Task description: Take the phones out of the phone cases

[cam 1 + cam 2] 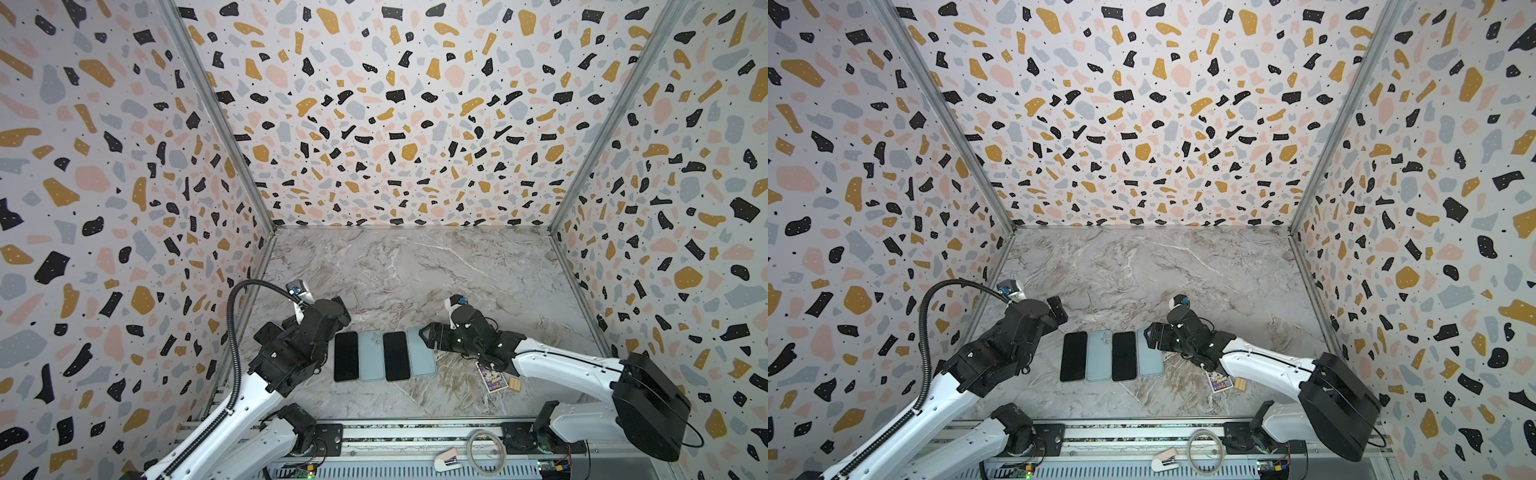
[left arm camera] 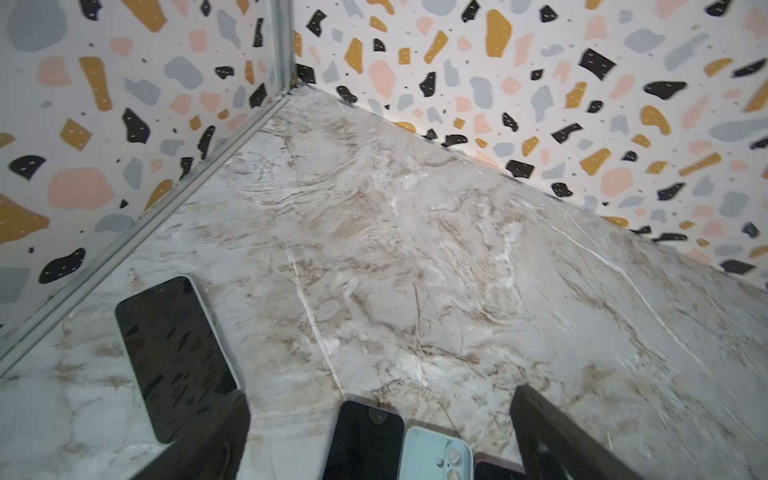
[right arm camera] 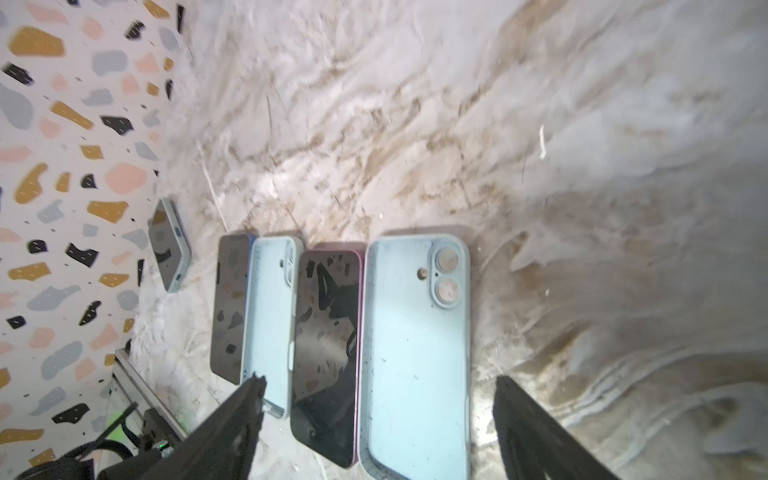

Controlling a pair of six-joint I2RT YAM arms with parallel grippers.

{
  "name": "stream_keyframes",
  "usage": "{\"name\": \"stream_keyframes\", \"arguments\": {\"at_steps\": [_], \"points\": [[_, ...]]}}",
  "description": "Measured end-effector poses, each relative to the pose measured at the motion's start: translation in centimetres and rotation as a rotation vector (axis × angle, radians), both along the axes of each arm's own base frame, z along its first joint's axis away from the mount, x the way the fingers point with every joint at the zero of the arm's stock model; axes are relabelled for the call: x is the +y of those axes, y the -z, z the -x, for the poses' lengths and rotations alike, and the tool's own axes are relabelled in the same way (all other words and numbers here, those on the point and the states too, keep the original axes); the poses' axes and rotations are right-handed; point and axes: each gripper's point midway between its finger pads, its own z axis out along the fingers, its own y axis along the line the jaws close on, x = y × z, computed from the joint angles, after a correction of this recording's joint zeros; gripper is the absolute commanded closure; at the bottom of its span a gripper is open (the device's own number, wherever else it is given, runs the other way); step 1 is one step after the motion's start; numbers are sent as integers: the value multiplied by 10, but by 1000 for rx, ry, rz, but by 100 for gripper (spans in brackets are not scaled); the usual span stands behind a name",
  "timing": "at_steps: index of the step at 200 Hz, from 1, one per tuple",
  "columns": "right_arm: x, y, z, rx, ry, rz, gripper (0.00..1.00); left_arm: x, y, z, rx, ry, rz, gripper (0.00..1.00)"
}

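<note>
— Walls (image 1: 395, 104)?
— White ground; black, ochre, pink and grey blotches, fine black specks.
— Table (image 1: 415, 266), centre of frame?
— Grey-white marble, brown veining.
— Row at lower centre, left to right?
— Black phone (image 1: 346, 356), pale blue case (image 1: 371, 355), second black phone (image 1: 396, 356), second pale blue case (image 1: 421, 353).
— Left arm (image 1: 249, 399), right arm (image 1: 561, 363)?
— White shells, black joints.

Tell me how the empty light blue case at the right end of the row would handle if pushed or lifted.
The light blue case is probably light and bendy: it lies empty, a thin shell with open camera holes. Flat on the smooth marble tabletop, it would likely slide, not tip.
</note>
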Motion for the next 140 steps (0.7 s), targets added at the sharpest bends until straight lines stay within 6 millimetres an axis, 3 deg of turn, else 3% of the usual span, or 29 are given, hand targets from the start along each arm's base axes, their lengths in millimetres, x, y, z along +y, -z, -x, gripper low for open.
{"name": "stream_keyframes", "arguments": {"at_steps": [29, 52, 92, 140], "points": [[-10, -44, -5, -96, 0, -29, 7, 37, 22, -11, 97, -229, 17, 1], [-16, -64, -4, -138, -12, -36, 6, 58, 42, -21, 208, -391, 31, 0], [-26, -64, 4, -133, -28, -3, 5, 91, 95, -12, 401, -594, 97, 0], [-37, -68, 16, -138, -33, -13, 3, 124, 120, 3, 470, -732, 214, 0]]}}
